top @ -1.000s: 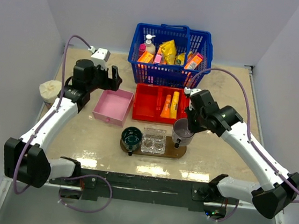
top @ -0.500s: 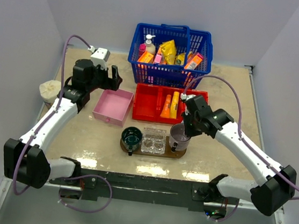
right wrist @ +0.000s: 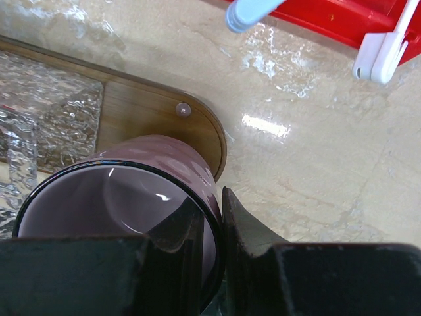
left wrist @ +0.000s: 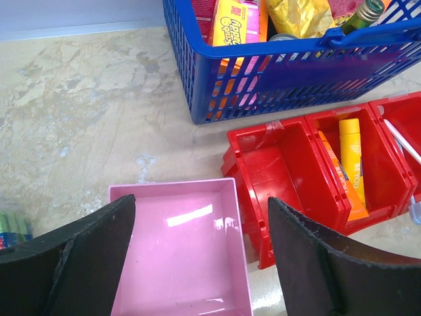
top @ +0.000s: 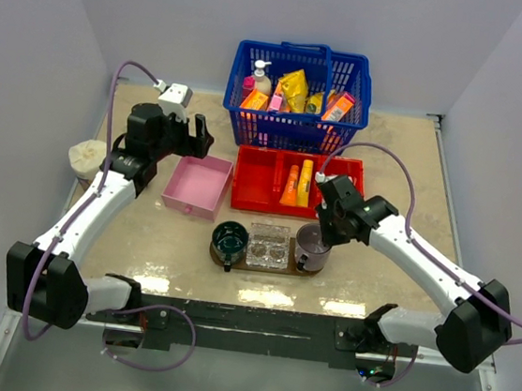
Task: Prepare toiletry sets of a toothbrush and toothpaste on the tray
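The dark wooden tray [top: 255, 267] lies near the front edge, its rounded right end [right wrist: 141, 115] below my right wrist. On that end stands a purple cup [right wrist: 164, 158], and my right gripper [right wrist: 212, 204] is shut on its rim, one finger inside and one outside. Two orange-yellow toothpaste tubes [top: 298, 183] lie in the red bin's middle compartment [left wrist: 352, 164]. A thin white toothbrush [left wrist: 401, 141] rests in the bin's right compartment. Its white end [right wrist: 383, 47] and a pale blue tip [right wrist: 245, 13] show at the bin's edge. My left gripper [left wrist: 200, 204] hangs open over the pink box [left wrist: 177, 250].
A dark green cup [top: 230, 239] and a clear glass dish [top: 268, 245] share the tray with the purple cup. The red bin [top: 254, 187] sits behind the tray, the blue basket [top: 295, 124] of goods behind that. A beige roll [top: 86, 157] lies far left.
My right gripper has come down with the purple cup, which now rests on the tray's right end. The left arm has not moved.
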Controlling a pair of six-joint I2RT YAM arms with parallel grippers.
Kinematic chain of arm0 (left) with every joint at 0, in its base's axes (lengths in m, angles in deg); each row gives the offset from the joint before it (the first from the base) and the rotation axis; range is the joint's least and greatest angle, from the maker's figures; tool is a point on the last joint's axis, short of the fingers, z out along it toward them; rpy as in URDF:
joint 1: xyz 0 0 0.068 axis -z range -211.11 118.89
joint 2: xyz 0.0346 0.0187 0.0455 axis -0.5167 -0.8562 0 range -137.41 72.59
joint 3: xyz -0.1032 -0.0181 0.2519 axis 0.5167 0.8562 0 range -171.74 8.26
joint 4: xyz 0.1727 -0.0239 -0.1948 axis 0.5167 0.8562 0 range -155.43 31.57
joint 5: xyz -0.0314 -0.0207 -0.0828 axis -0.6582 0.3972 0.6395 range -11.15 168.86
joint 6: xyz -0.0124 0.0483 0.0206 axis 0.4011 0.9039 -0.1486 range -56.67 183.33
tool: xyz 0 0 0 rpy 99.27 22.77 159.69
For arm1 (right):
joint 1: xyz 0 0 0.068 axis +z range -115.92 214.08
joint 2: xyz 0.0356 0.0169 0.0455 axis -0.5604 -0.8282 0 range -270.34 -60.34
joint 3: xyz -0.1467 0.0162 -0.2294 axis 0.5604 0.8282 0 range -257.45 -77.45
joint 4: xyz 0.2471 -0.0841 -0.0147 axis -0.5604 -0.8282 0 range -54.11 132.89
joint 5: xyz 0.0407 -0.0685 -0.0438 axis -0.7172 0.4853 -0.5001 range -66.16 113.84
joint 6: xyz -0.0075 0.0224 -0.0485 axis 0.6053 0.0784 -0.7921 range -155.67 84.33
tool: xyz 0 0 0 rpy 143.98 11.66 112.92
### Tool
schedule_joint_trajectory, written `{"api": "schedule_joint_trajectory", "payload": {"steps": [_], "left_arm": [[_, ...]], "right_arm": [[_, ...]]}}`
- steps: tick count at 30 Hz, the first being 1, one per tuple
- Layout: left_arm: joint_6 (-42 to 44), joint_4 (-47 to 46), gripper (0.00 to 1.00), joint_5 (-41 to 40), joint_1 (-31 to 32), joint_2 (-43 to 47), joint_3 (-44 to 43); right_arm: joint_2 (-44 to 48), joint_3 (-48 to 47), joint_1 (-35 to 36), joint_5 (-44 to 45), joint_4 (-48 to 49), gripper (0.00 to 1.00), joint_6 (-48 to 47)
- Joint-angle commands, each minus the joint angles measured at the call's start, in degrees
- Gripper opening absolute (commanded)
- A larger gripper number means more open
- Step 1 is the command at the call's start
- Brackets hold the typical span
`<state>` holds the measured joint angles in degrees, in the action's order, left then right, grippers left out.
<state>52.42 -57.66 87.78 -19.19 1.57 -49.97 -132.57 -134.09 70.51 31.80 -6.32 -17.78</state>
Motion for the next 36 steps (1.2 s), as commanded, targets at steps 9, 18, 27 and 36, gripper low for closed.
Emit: {"api": "schedule_joint_trajectory", "payload": {"steps": [9,18,27,36], "left_arm": [[0.2,-2.7,0.86,1.4,0.1,1.2,0.2],[0.1,-2.8,0.86,1.5,0.1,1.2,0.2],[0.1,-2.9,0.85,2.1,0.1,1.0,0.4],[0.1,-3.0,0.86,2.2,0.1,0.9,0.5]], "right_arm": [[4.3,3.6,0.1,0.7,8.5,0.0,3.0],[2.9,5.9,0.2,1.3,10.4,0.0,3.3],[2.3,7.4,0.2,2.1,12.7,0.0,3.4],[0.4,7.7,0.2,2.6,12.9,0.01,3.6]]}}
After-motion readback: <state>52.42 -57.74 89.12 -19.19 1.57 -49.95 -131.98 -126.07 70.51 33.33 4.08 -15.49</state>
